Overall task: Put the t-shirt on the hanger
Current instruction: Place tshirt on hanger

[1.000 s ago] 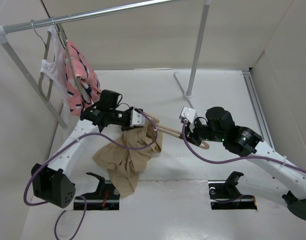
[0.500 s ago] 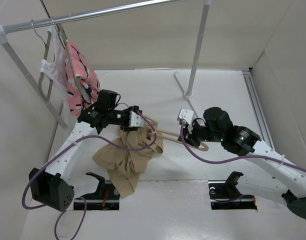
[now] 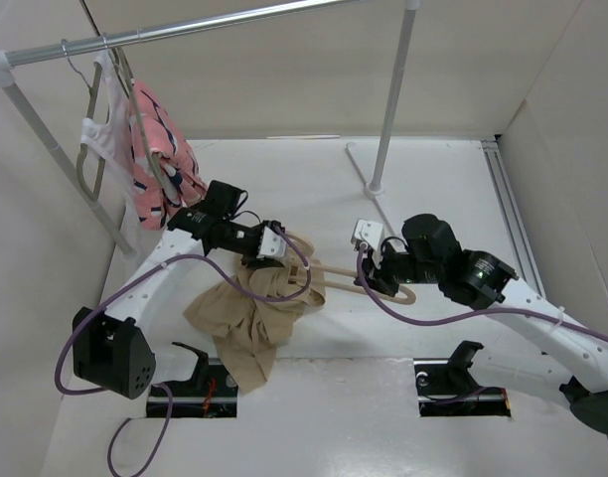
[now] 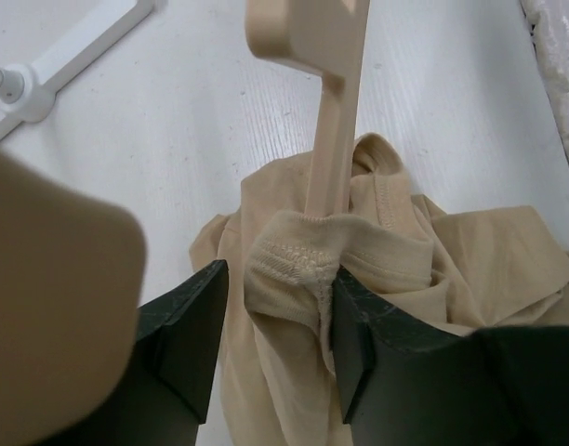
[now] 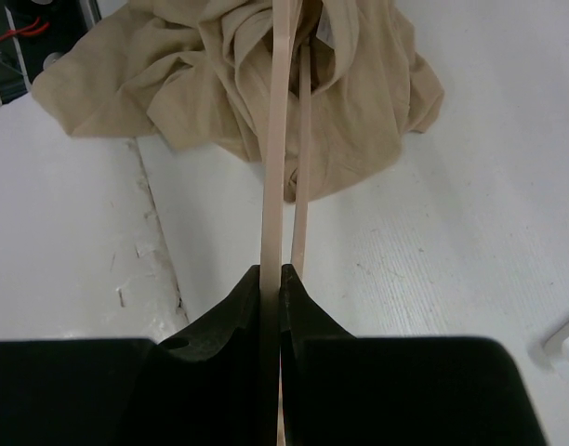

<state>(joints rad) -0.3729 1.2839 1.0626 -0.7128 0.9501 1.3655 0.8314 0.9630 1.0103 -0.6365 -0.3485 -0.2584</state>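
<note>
On the white table, seen from above, the tan t-shirt is found crumpled in front of the left arm. The peach hanger is held level well above the table between the two arms, one end buried in the shirt's upper folds. The left tool is placed at that end, over the cloth. The right tool is clamped on the hanger's other end. At the back left, a pink garment is hung from a rail.

Through the left wrist camera, the left tool is seen with its jaws moderately parted. The bunched collar of the t-shirt is set between the fingers, close to the right one and clear of the left. The hanger is seen running out of the collar and away over the table.

Through the right wrist camera, the right tool is shown narrowed onto the upper bar of the hanger. Both bars are seen leading straight into the t-shirt, heaped on the table.
</note>
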